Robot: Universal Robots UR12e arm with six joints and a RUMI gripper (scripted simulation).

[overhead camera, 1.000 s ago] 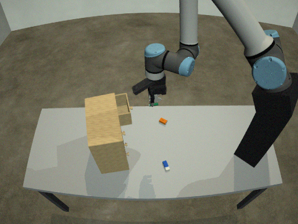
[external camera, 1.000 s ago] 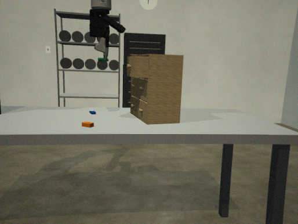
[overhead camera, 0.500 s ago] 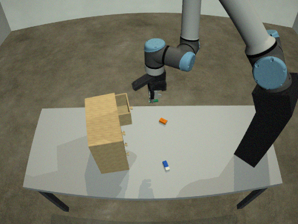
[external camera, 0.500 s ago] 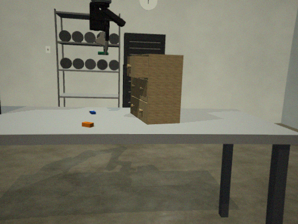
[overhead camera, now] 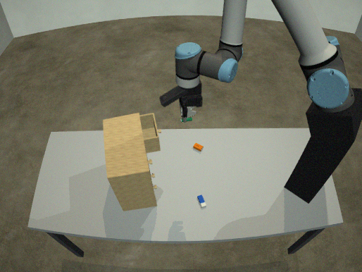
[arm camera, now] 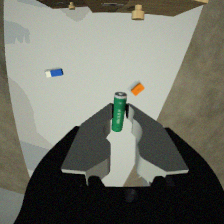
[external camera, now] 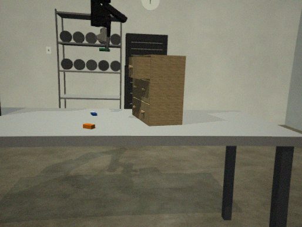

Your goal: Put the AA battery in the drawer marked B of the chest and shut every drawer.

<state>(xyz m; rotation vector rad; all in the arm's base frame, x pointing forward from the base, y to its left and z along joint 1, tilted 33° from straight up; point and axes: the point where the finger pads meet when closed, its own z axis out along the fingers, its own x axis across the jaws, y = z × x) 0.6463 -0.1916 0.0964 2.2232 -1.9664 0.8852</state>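
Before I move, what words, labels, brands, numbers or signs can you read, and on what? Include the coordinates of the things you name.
None readable.
Green battery (overhead camera: 186, 120) (external camera: 104, 49) (arm camera: 118, 114): pale print, too blurred to read.
Wooden chest (overhead camera: 125, 148) (external camera: 167, 89): no legible drawer letter.
Wall clock (external camera: 150, 3): cut off, no legible numbers.

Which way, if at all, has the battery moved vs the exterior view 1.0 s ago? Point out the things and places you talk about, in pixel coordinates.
Yes: the battery (overhead camera: 186, 120) (external camera: 104, 49) (arm camera: 118, 112) is higher against the rack (external camera: 57, 59).
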